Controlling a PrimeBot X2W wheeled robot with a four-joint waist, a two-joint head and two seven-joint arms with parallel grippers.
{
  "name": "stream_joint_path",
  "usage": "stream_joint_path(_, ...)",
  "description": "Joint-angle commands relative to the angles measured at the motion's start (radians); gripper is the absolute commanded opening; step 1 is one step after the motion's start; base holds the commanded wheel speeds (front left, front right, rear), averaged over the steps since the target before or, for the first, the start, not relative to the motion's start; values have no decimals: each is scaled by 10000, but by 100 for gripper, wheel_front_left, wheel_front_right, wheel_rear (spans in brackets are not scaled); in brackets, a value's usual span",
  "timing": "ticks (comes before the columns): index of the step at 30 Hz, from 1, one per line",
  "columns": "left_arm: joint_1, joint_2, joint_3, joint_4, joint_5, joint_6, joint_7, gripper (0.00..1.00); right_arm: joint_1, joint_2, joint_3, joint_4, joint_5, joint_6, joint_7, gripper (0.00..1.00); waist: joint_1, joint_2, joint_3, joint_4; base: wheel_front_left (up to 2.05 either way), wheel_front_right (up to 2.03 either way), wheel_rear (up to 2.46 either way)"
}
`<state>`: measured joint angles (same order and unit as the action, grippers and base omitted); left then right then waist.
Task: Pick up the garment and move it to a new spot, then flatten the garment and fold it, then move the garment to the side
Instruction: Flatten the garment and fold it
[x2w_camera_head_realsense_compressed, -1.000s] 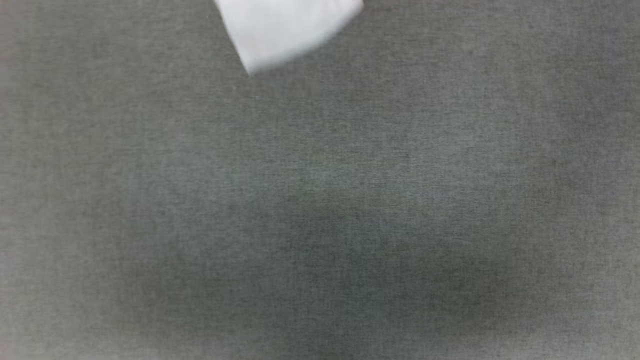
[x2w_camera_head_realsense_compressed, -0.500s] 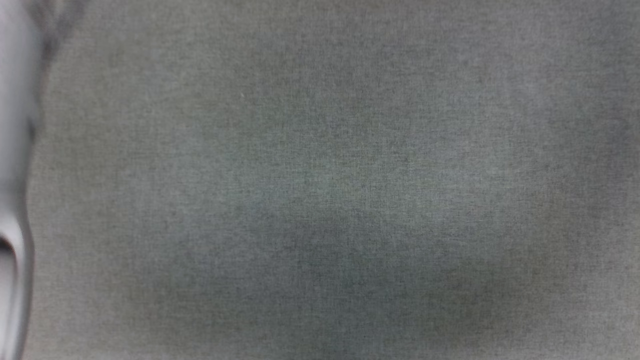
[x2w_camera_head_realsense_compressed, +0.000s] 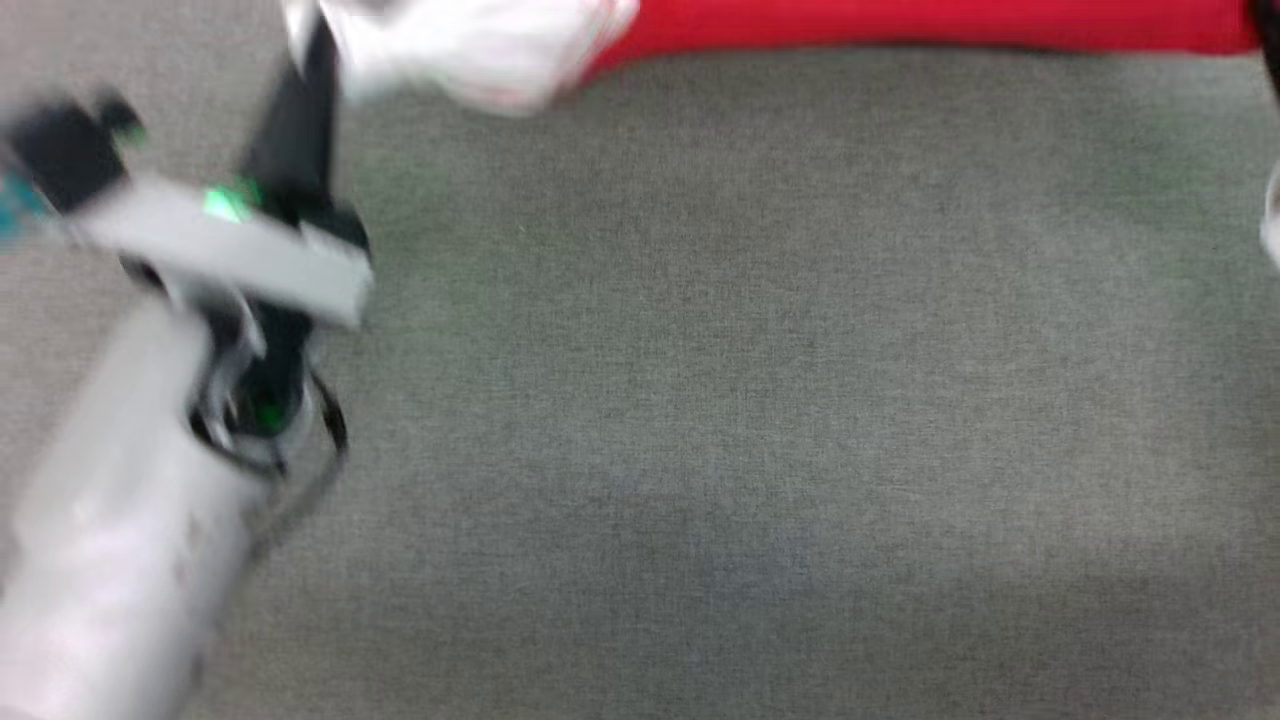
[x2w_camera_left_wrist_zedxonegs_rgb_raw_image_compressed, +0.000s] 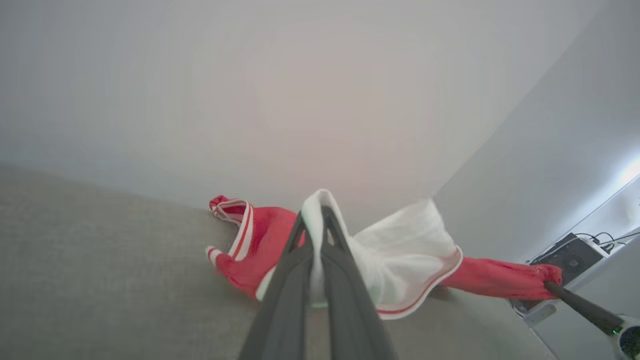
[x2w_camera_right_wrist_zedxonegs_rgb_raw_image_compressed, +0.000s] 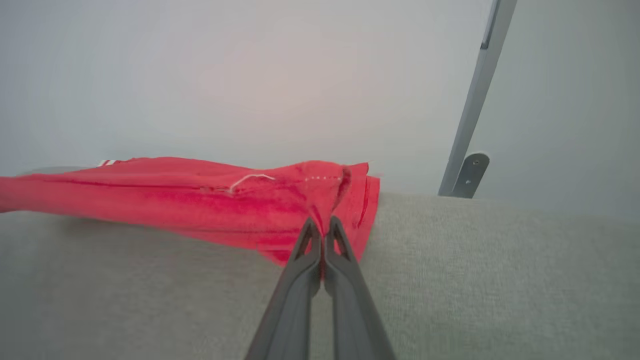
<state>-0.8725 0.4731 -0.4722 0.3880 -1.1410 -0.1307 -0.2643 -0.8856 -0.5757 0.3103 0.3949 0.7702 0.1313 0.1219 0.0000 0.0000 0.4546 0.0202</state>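
Note:
The garment (x2w_camera_head_realsense_compressed: 900, 25) stretches as a red band along the top edge of the head view, with its white sleeve (x2w_camera_head_realsense_compressed: 470, 50) bunched at the left end. My left gripper (x2w_camera_head_realsense_compressed: 312, 45) reaches up to that sleeve, blurred. In the left wrist view the left gripper (x2w_camera_left_wrist_zedxonegs_rgb_raw_image_compressed: 314, 220) is shut on the white sleeve (x2w_camera_left_wrist_zedxonegs_rgb_raw_image_compressed: 405, 250), and the red body (x2w_camera_left_wrist_zedxonegs_rgb_raw_image_compressed: 260, 240) with striped trim lies behind it. My right gripper (x2w_camera_right_wrist_zedxonegs_rgb_raw_image_compressed: 322, 225) is shut on a red corner of the garment (x2w_camera_right_wrist_zedxonegs_rgb_raw_image_compressed: 200, 200), which hangs taut just over the surface.
A grey woven surface (x2w_camera_head_realsense_compressed: 750, 400) spreads under everything, with a pale wall behind it. A grey metal post with a bracket (x2w_camera_right_wrist_zedxonegs_rgb_raw_image_compressed: 470, 125) stands at the surface's far edge. A black device with cables (x2w_camera_left_wrist_zedxonegs_rgb_raw_image_compressed: 570, 255) sits off to the side.
The head view has shifted: half a second ago it held mostly bare grey surface; now the left arm, the white sleeve and the red edge of the garment are in it.

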Motion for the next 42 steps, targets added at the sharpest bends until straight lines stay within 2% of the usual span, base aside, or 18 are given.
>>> stream_joint_path(1, 1061, -117, 221, -455, 380, 23, 9, 0, 876, -209, -269, -614, 193, -11, 161, 0, 0, 0, -327, 33, 0, 0, 0)
stream_joint_path(5, 3038, -486, 879, -1457, 472, 113, 8, 0, 2590, -371, -806, -1715, 293, -11, 589, 0, 0, 0, -729, -62, 0, 0, 0)
stream_joint_path(10, 5342, -505, 1423, -2868, 553, 550, 7, 0, 4635, -317, -1551, -3170, 253, -11, 1491, 0, 0, 0, -1163, -235, 0, 0, 0)
stream_joint_path(14, 6549, -537, 1657, -3816, 579, 838, 6, 0, 5773, -165, -2177, -4048, 125, -11, 2063, 0, 0, 0, -1378, -286, 0, 0, 0)
stream_joint_path(22, 8628, -338, 2012, -6271, 706, 1674, 6, 0, 8139, 613, -3722, -6551, -319, -11, 3571, 0, 0, 0, -1559, -521, 0, 0, 0)
stream_joint_path(29, 10235, 35, 2213, -8200, 796, 2425, 80, 0, 9336, 1391, -4742, -8288, -669, -11, 4557, 0, 0, 0, -1342, -676, 0, 0, 0)
stream_joint_path(32, 10525, 148, 2202, -8790, 887, 2627, 156, 0, 9511, 1561, -5022, -8668, -750, -11, 4836, 0, 0, 0, -1258, -683, 0, 0, 0)
stream_joint_path(35, 10292, 226, 2225, -8953, 914, 2607, 238, 0, 9354, 1701, -5137, -8636, -766, -11, 4967, 0, 0, 0, -1205, -655, 0, 0, 0)
stream_joint_path(42, 8490, 110, 2046, -7731, 820, 2144, 604, 0, 8209, 1577, -4663, -7332, -739, -11, 5067, 0, 0, 0, -950, -548, 0, 0, 0)
